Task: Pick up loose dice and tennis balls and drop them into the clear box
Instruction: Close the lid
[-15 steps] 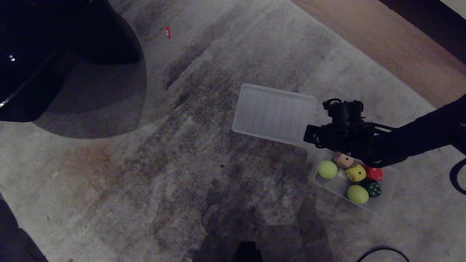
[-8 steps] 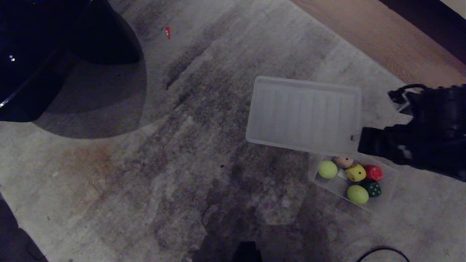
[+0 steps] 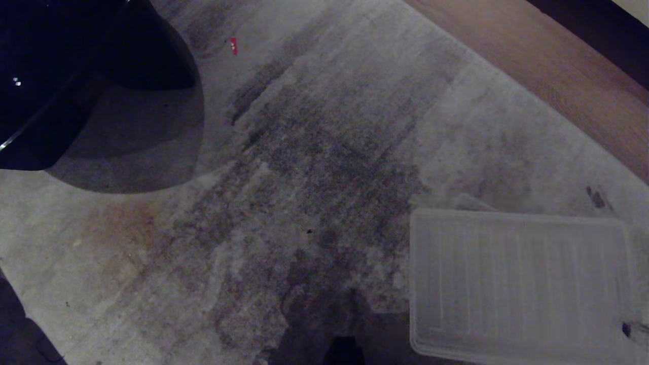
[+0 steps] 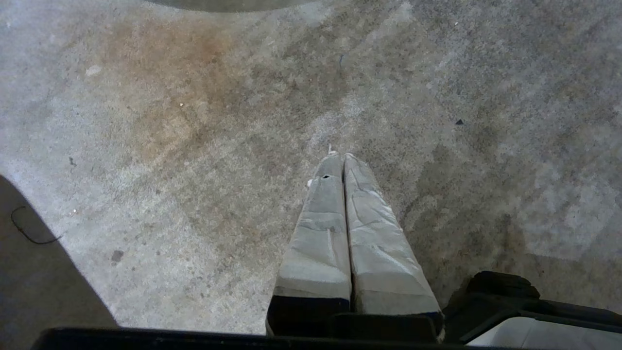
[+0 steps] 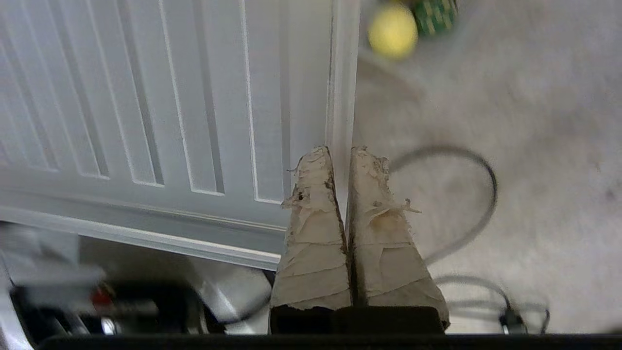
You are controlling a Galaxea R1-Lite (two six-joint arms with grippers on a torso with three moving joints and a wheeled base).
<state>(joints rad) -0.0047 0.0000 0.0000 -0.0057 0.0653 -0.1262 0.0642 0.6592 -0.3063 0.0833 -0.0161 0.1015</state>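
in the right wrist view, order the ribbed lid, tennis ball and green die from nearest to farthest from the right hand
1. ribbed clear lid: its rim is pinched in the right hand.
2. tennis ball: beyond the fingertips, past the lid's rim.
3. green die: just behind the ball.

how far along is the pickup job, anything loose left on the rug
Looks done: no loose dice or balls show on the rug; a tennis ball and green die sit together past the lid. In hand: the right gripper is shut on the lid's edge. The left gripper is idle, shut, over rug. Left: probably only placing the lid.
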